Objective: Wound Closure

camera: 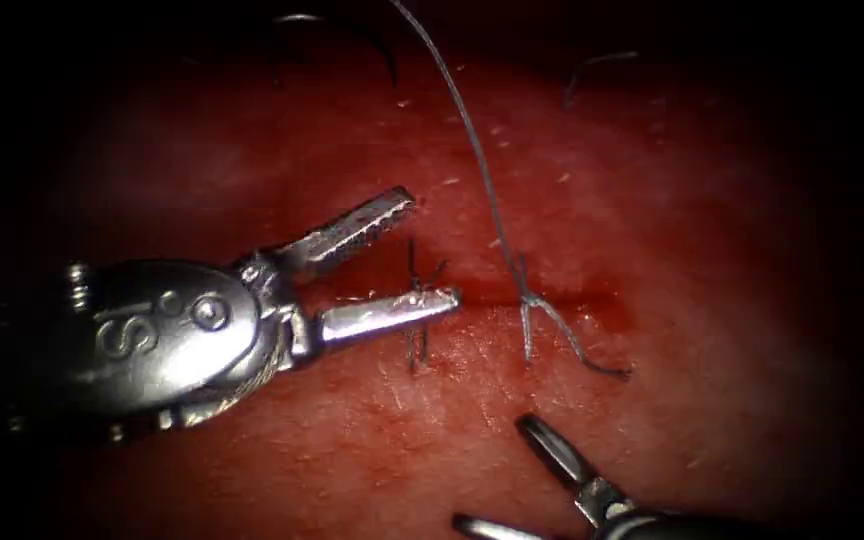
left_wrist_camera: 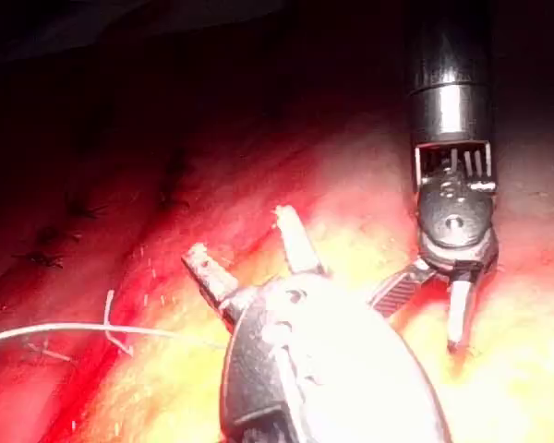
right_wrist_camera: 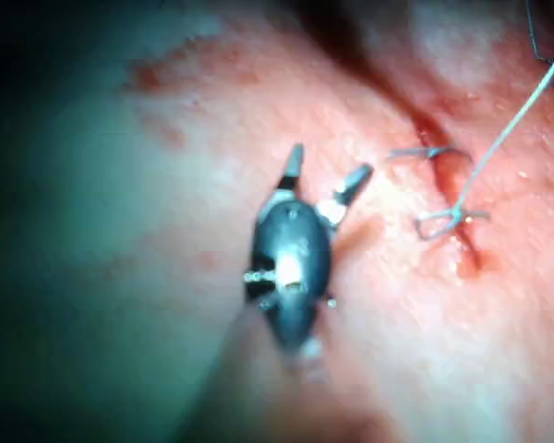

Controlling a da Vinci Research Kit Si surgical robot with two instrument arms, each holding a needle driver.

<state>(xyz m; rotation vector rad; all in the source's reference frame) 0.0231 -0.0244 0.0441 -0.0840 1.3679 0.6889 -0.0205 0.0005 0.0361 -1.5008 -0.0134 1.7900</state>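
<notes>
Reaching in from beside the cut (camera: 542,300), the left tool (camera: 432,250) has its jaws spread wide and holds nothing; one jaw lies across a dark knotted stitch (camera: 417,300) on the cut line, hiding part of it, and the other is raised above the tissue (camera: 712,200). Near the picture's edge the right tool (camera: 502,475) is cut off, so its body is lost, but its two jaws stand apart and empty on the tissue just off the cut. Farther along the cut a grey thread (camera: 472,140) runs down to a knot (camera: 527,295), with two loose tails lying beside it. Far beyond the knot, in the dark, a curved needle (camera: 352,30) lies faintly on the tissue, free of both tools; whether its tip enters the tissue cannot be made out. From the left wrist, older stitches (left_wrist_camera: 46,258) show along the cut, with both tools open. Seen from the right wrist, the right tool (right_wrist_camera: 325,173) is open short of the knot (right_wrist_camera: 452,214), where red fluid (right_wrist_camera: 466,263) pools in the cut.
</notes>
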